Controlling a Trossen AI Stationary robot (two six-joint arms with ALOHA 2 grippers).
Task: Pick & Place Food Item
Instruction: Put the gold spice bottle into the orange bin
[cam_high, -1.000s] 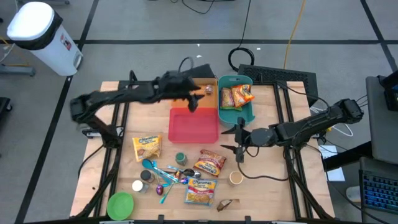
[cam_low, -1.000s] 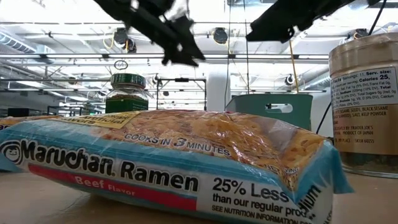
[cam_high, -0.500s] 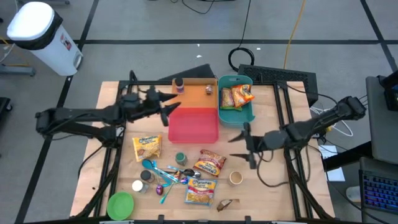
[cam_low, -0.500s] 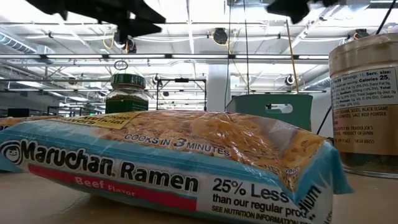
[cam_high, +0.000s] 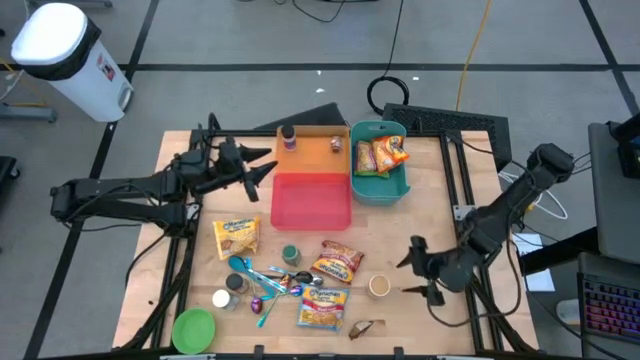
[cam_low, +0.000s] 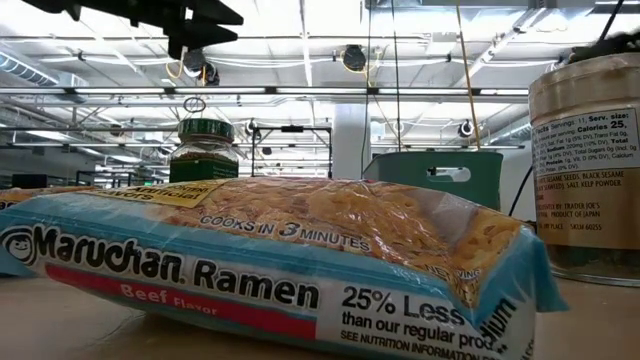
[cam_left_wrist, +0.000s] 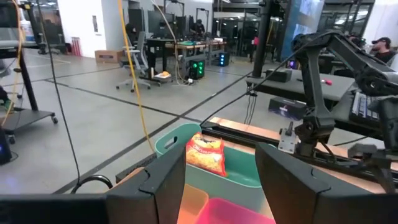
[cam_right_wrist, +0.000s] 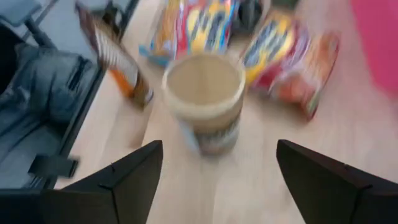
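Observation:
Food lies on the near half of the table: ramen packets (cam_high: 322, 308) (cam_high: 337, 262) (cam_high: 237, 237), a tan jar (cam_high: 379, 287) and a green-lidded jar (cam_high: 290, 256). A teal bin (cam_high: 392, 185) at the far middle holds snack packets (cam_left_wrist: 207, 152); a pink bin (cam_high: 311, 200) sits beside it. My left gripper (cam_high: 265, 167) hovers open and level, left of the pink bin, pointing at the bins. My right gripper (cam_high: 408, 272) is open, slanting down just right of the tan jar (cam_right_wrist: 204, 93), which stands ahead of its fingers, apart from them.
An orange tray (cam_high: 312, 150) with small jars stands behind the pink bin. Spoons and small items (cam_high: 262, 285) lie left of the ramen, and a green bowl (cam_high: 194, 328) sits at the near left corner. In the low view a ramen packet (cam_low: 250, 260) fills the foreground.
My left gripper has drawn back from over the orange tray toward the table's left edge, staying high. My right gripper has swung from beside the teal bin toward the near edge, turned, and tipped downward toward the tan jar.

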